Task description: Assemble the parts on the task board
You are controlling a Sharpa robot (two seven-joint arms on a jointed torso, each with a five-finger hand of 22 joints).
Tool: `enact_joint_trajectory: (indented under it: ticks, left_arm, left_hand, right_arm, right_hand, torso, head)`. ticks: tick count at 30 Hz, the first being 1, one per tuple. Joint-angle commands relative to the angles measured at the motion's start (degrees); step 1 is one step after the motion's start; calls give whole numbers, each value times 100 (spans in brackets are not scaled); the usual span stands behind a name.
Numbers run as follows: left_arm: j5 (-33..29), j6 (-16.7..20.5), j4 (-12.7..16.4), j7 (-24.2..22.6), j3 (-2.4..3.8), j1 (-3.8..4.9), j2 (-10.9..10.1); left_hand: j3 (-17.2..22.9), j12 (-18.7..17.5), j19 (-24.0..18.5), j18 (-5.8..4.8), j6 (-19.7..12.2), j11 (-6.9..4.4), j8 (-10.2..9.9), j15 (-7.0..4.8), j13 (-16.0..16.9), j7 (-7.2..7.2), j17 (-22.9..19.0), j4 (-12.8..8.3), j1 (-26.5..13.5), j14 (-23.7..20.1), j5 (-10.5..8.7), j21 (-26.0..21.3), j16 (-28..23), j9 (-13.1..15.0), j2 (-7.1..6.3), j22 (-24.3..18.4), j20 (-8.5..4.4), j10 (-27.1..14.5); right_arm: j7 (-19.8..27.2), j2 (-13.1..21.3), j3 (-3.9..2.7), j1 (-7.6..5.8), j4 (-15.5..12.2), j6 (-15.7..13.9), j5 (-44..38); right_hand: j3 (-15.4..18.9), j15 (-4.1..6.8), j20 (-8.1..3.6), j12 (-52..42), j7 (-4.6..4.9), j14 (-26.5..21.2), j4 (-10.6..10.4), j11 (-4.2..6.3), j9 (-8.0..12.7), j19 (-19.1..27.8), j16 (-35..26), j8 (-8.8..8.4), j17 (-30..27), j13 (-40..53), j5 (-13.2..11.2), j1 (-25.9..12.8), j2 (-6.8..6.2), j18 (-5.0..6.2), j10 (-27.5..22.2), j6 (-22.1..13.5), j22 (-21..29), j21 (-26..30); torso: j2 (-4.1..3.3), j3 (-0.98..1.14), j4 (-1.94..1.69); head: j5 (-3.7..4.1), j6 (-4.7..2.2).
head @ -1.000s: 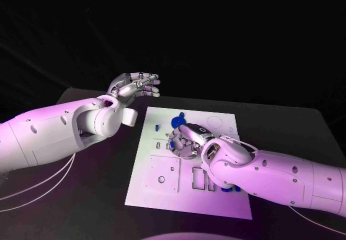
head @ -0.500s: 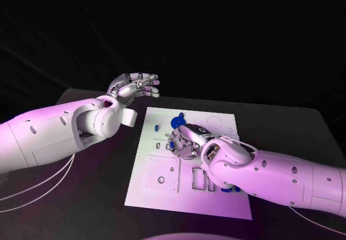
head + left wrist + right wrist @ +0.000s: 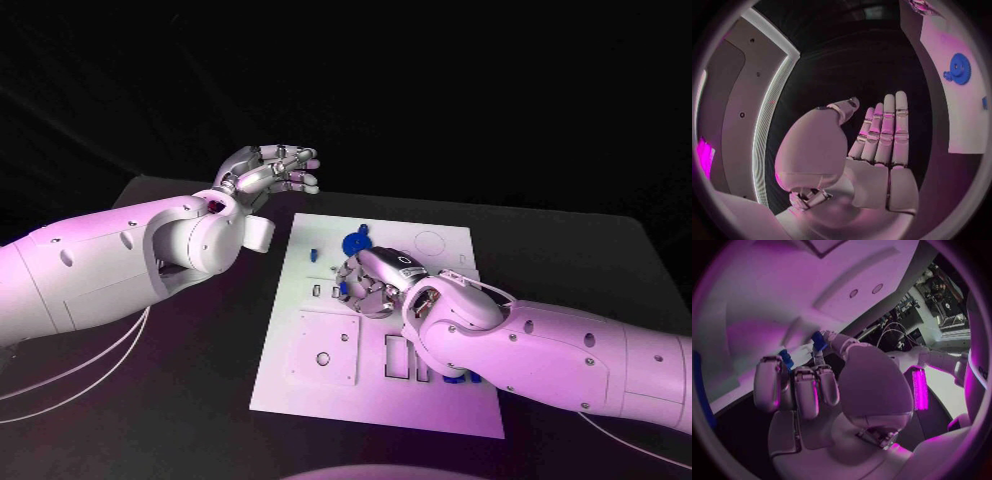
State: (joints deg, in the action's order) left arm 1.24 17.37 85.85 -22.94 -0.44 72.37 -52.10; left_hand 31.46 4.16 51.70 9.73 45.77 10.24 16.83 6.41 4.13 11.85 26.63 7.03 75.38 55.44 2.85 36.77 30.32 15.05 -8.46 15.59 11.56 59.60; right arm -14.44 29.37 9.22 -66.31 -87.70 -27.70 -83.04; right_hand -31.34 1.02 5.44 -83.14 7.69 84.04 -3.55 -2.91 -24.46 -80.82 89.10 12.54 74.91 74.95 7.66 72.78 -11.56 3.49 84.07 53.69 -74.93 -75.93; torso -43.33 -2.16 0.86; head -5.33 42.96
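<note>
The white task board (image 3: 329,385) lies in the middle of the table. My right hand (image 3: 378,282) hangs fingers-down over the board's middle. In the right wrist view its thumb and a fingertip (image 3: 817,371) pinch a small blue part (image 3: 819,340). Another blue part (image 3: 786,358) stands beside the outer finger. A blue gear (image 3: 353,242) sits near the board's far edge and is also seen from the left wrist (image 3: 959,68). One small blue part sits along the board's left side. My left hand (image 3: 267,170) hangs raised beyond the board's far left corner, holding nothing, its fingers (image 3: 886,130) straight.
The black table (image 3: 159,400) surrounds the board. White cables (image 3: 87,375) trail under my left arm. Rectangular slots (image 3: 397,358) and a square plate with a hole (image 3: 326,352) lie in the board's near half. A blue piece (image 3: 459,378) peeks from under my right forearm.
</note>
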Motion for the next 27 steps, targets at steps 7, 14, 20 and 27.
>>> enact_joint_trajectory:
  ticks: [7,14,20,27]
  left_arm:
    - [-16,-122,15,-16,3,4,6]
    - [-16,-124,12,-15,3,4,6]
    - [-16,-124,7,-14,2,4,4]
    - [-16,-127,3,-8,2,4,4]
  left_hand:
    - [-19,-10,-43,62,-37,-7,-22,4,7,204,9,-5,-56,-30,10,38,12,9,21,9,7,-32]
    - [-20,-11,-45,63,-38,-6,-23,4,7,205,10,-1,-60,-31,10,39,13,10,23,9,8,-34]
    - [-20,-11,-45,63,-38,-6,-23,4,7,205,10,-1,-60,-31,10,39,13,10,23,9,8,-34]
    - [-20,-11,-45,63,-38,-6,-23,4,7,205,10,-1,-60,-31,10,39,13,10,23,9,8,-34]
  right_arm:
    - [39,-1,1,4,-9,61,-76]
    - [38,0,1,4,-13,67,-76]
    - [51,3,1,4,-16,47,-76]
    - [121,8,1,4,-30,-26,-56]
  right_hand:
    - [29,-39,-7,40,70,526,-8,-54,20,26,-35,-49,1233,897,-3,-63,-51,42,138,-48,-243,35]
    - [41,-46,-1,61,77,522,-8,-62,27,35,-42,-63,1219,880,-13,-74,-71,46,123,-67,-230,54]
    - [61,-54,7,83,87,520,-10,-71,34,42,-46,-81,1209,863,-39,-88,-96,49,108,-90,-221,69]
    - [249,-93,44,129,133,514,-47,-116,77,52,-58,-187,1189,825,19,-173,-215,54,71,-265,-206,110]
  torso:
    - [-1,3,0]
    - [-1,2,4]
    - [0,0,1]
    - [-4,0,-2]
  head:
    - [7,17]
    - [8,26]
    - [15,24]
    - [16,26]
